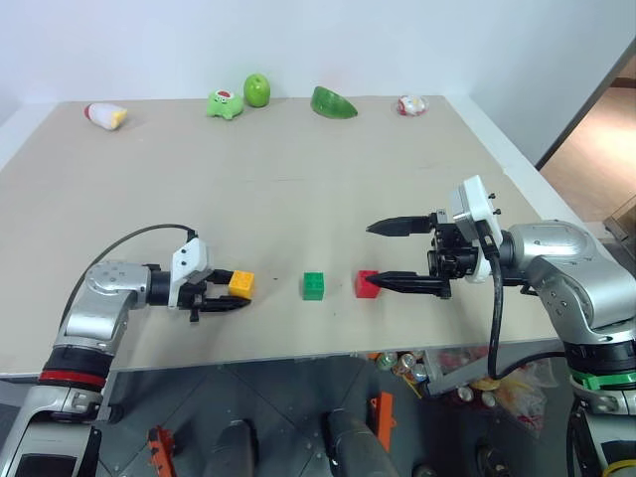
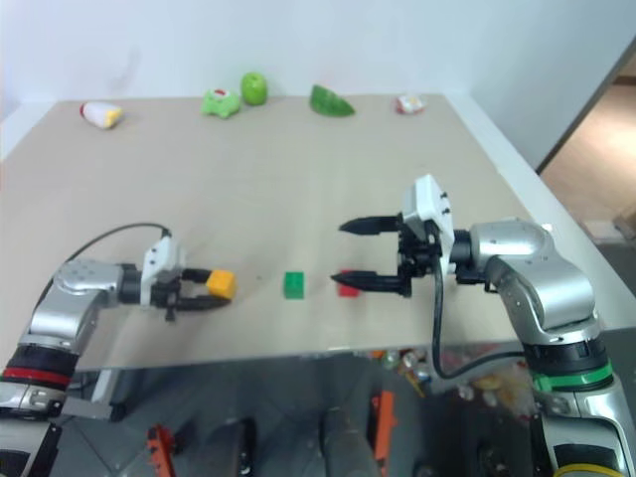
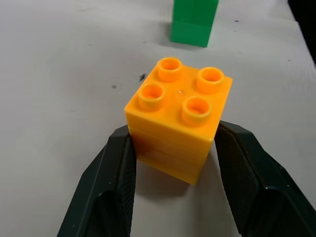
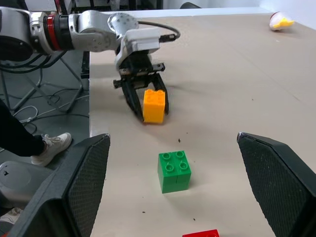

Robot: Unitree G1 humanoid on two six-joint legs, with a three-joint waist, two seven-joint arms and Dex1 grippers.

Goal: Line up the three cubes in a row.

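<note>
Yellow-orange cube [image 3: 177, 126], four studs up, sat near the table's [image 1: 298, 189] front edge | our left gripper [image 1: 231, 295] clamped it | green cube [image 1: 314, 285], red cube [image 1: 367, 283] alongside | our right gripper [image 1: 386, 255] gaped wide, lower finger above red

Both arms were silver-grey metal with black joints. A white housing sat behind each black two-fingered claw, the left gripper [image 1: 234, 299] and right gripper [image 1: 386, 255], trailing black cables.

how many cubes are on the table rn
3. The yellow-orange cube sits between the left gripper's fingers; the green cube is in the middle near the front edge; the red cube is just right of it, by the open right gripper.
</note>
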